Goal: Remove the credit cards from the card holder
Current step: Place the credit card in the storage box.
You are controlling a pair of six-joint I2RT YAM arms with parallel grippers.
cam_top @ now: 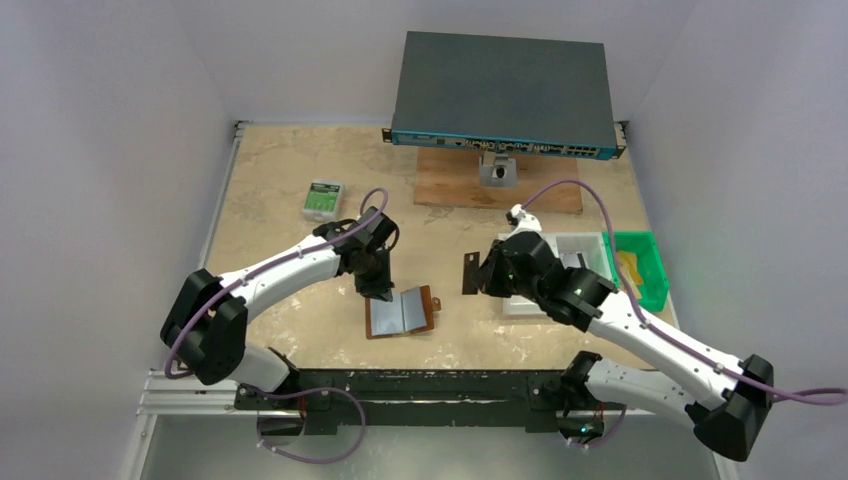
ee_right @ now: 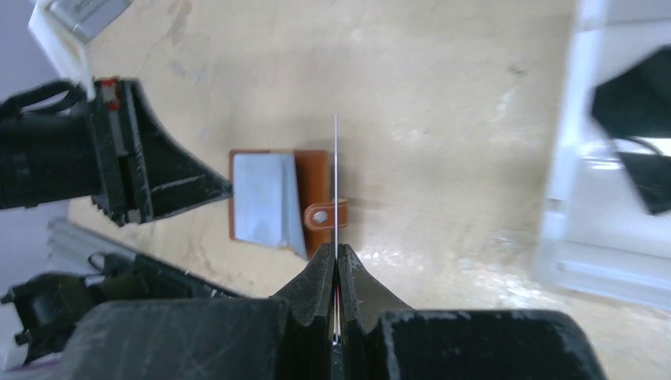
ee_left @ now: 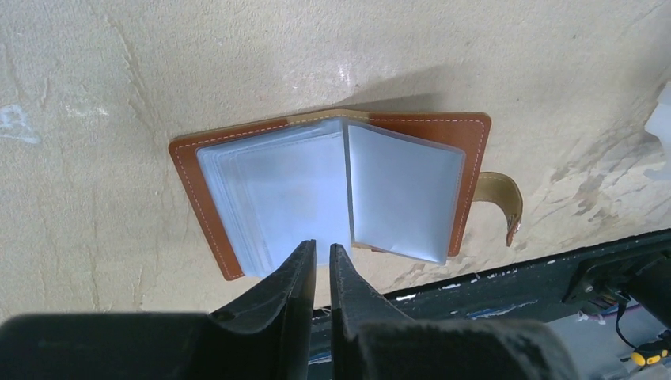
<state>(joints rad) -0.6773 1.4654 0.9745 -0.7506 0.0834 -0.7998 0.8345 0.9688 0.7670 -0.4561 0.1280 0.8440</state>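
Pinched in the closed right gripper (ee_right: 335, 252), one thin dark card (cam_top: 470, 272) is out, while the barely parted, empty left gripper (ee_left: 322, 247) hovers at the open brown leather card holder (ee_left: 332, 190), lower centre of the overhead view, whose cloudy sleeves may hold more.

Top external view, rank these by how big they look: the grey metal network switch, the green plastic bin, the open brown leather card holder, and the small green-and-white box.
1. grey metal network switch
2. green plastic bin and open brown leather card holder, too alike to rank
3. small green-and-white box
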